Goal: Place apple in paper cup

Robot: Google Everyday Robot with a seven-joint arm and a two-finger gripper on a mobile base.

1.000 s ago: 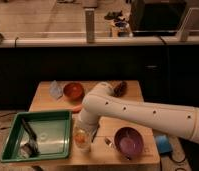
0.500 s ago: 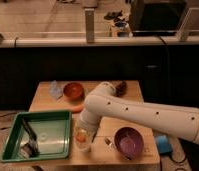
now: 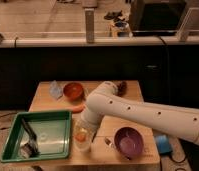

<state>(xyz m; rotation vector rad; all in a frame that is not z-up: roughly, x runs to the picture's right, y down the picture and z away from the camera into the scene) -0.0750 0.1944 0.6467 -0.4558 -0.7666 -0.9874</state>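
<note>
apple (image 3: pixel 81 135) sits in paper cup (image 3: pixel 83 141) at table (image 3: pixel 129 162) front edge, 6 o'clock. gripper (image 3: pixel 85 126) right above it, can't tell jaw spread. cup's light and tippy, apple firm and smooth; lift straight up. green tray (image 3: pixel 43 136) tight at 9, purple bowl (image 3: pixel 128 142) at 3

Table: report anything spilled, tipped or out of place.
Nothing stands out. The apple sits in the upright paper cup, directly under the gripper. The purple bowl, orange bowl and green tray sit level on the table.
</note>
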